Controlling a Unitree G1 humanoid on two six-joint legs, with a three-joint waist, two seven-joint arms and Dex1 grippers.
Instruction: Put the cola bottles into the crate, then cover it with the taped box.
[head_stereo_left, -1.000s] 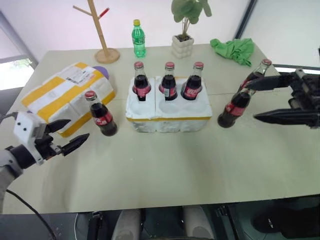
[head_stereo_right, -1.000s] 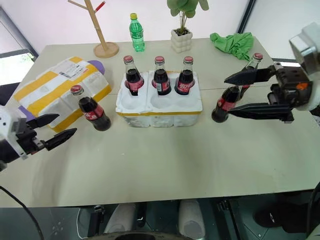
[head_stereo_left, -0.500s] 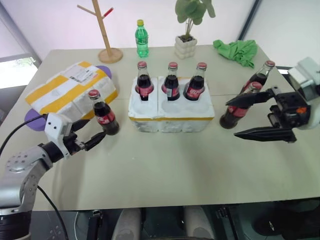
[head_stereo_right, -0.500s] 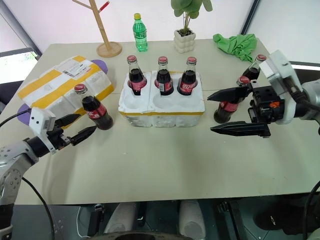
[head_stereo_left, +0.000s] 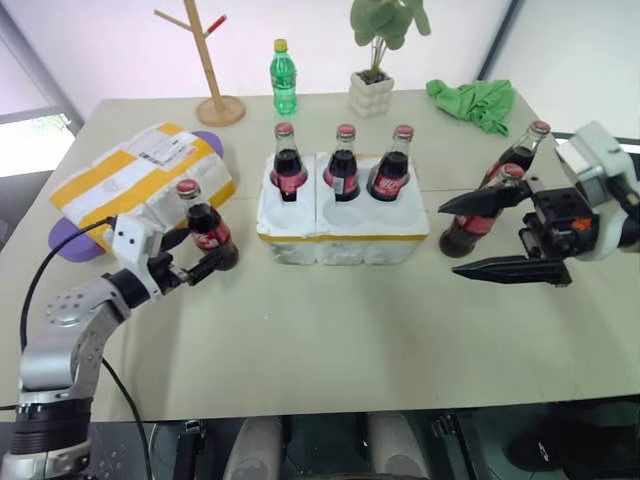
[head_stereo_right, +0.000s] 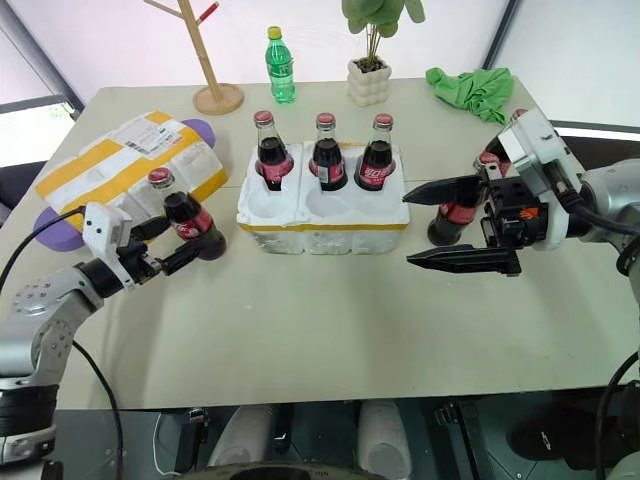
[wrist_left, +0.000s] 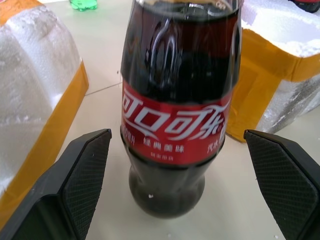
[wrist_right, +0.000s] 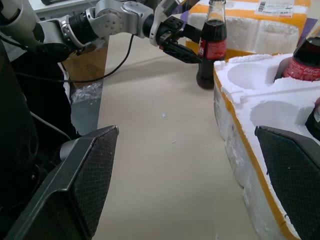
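Now on the desk (head_stereo_left: 330, 330): one taped box (head_stereo_left: 135, 185) far left, one crate (head_stereo_left: 340, 220) in the middle with three cola bottles (head_stereo_left: 343, 162) in its back wells, two more bottles at right, one at left. Left gripper (head_stereo_left: 195, 258) jaws open around that lone bottle (head_stereo_left: 207, 226); right gripper (head_stereo_left: 480, 235) jaws open, empty.

— What stands mid-frame?
— A low white foam crate (head_stereo_right: 322, 218) with three red-capped glass cola bottles (head_stereo_right: 327, 153) in its back wells.
— And your left gripper (head_stereo_right: 170, 244)?
— Mine, spread wide around a lone cola bottle (head_stereo_right: 186, 217), centre left.
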